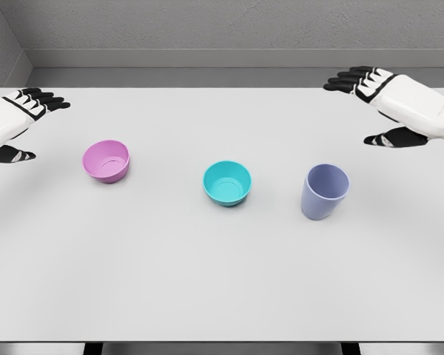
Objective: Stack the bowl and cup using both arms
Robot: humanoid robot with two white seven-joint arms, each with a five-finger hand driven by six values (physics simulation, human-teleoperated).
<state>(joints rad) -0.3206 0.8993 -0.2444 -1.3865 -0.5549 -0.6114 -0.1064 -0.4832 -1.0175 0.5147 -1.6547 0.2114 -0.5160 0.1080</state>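
Three vessels stand upright in a row on the white table (pixel 207 274). A pink bowl (pixel 106 160) is on the left, a teal bowl (pixel 227 183) in the middle, and a lavender cup (pixel 325 191) on the right. My left hand (pixel 22 126) hovers at the left edge, left of the pink bowl, fingers spread and holding nothing. Over the far right of the table my right hand (pixel 370 107) is raised behind and to the right of the cup, open and empty.
A grey wall (pixel 222 29) runs behind the table's far edge. The table's front edge lies near the bottom of the view.
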